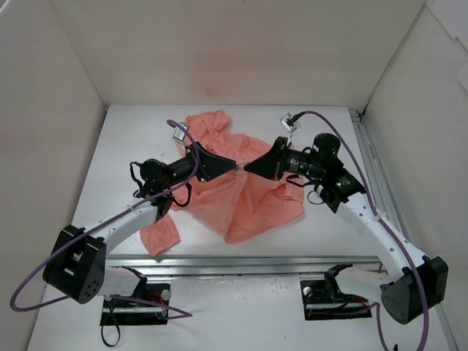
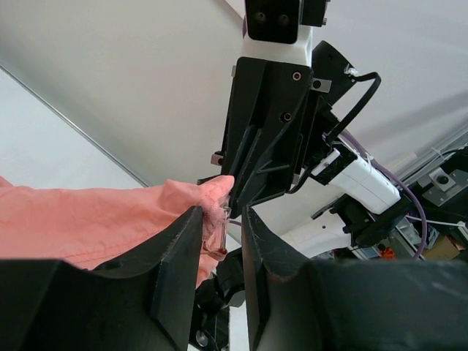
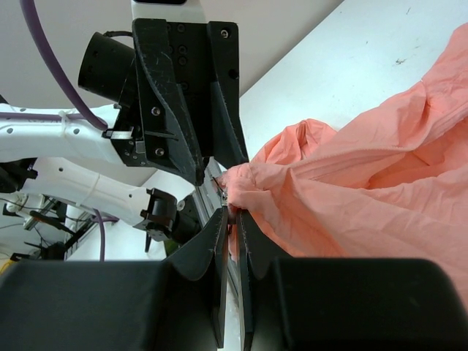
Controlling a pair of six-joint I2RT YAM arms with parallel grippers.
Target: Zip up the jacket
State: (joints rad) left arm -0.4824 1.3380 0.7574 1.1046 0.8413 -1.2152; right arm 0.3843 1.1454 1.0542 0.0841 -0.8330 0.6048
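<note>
The salmon-pink jacket [image 1: 241, 197] lies crumpled on the white table between the two arms. My left gripper [image 1: 228, 165] and right gripper [image 1: 248, 168] meet tip to tip over its middle, holding a bunch of fabric raised. In the left wrist view the jaws [image 2: 221, 213] stand a little apart, with the small metal zip pull [image 2: 219, 238] hanging between them and the fabric [image 2: 88, 223] against the left finger. In the right wrist view the gripper [image 3: 234, 213] is shut on the jacket's [image 3: 365, 197] front edge by the zip.
White walls enclose the table on the left, back and right. A metal rail [image 1: 256, 265] runs along the near edge and another [image 1: 369, 168] along the right side. Purple cables [image 1: 344, 139] loop from both arms.
</note>
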